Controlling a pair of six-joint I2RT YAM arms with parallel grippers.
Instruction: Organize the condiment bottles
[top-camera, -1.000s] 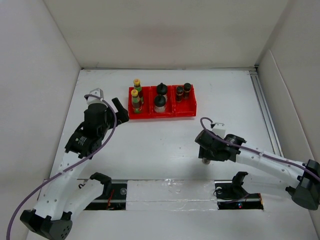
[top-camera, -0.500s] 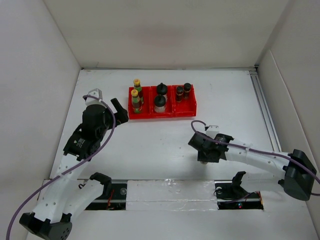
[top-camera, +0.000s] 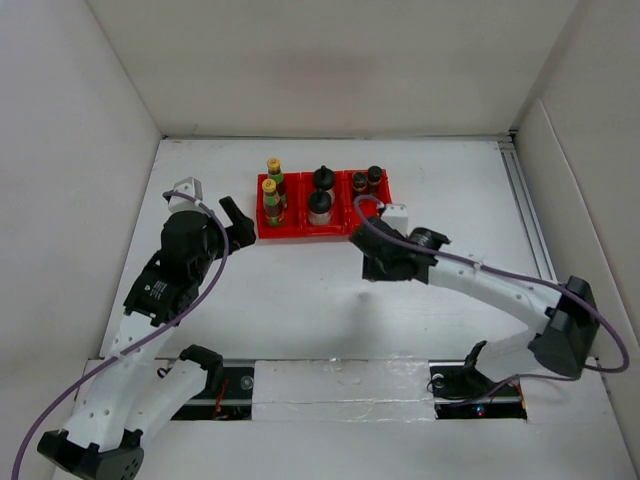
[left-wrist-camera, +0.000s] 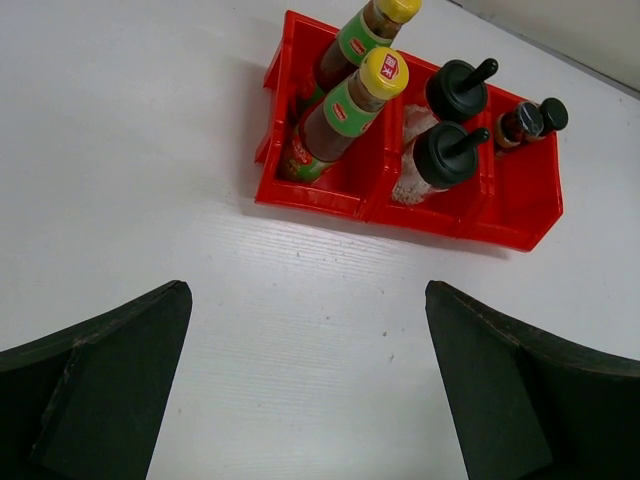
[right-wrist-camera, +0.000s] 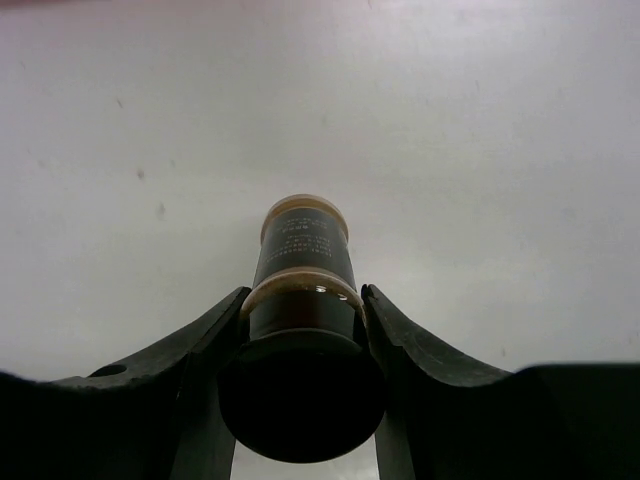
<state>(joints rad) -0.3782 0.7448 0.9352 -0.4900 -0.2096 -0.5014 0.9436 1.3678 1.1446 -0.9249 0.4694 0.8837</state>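
Top external view has the white worktop (top-camera: 300, 320) largest of all, walled on three sides, with both arms reaching over it from the near edge; the left arm stands to the left of the red tray (top-camera: 322, 232), and its left hand (left-wrist-camera: 305, 300) is spread wide and grasps nothing, probably parked clear so that the other arm has room; the right arm stretches across the middle, with the right hand (top-camera: 385, 262) near the front of the tray, below its right end and not over it.

That tray lies toward the far side and has three compartments in a row, seemingly one for each kind; the left one holds the two tall bottles (top-camera: 270, 190) with yellow caps, leaning a little; the middle one holds the two jars (top-camera: 320, 205) with black lids; the right one holds two shakers (top-camera: 358, 185), side by side.

Smallest is the third shaker (right-wrist-camera: 303, 250), which the right wrist view shows clenched between the two fingers (right-wrist-camera: 215, 330) just below its dark cap; gripping it high leaves the body free below, which should let it go down upright beside its fellows; whether its base rests on the worktop I cannot tell.

Judging by the sorting, it is the only bottle outside the tray, and the right compartment looks like its place.
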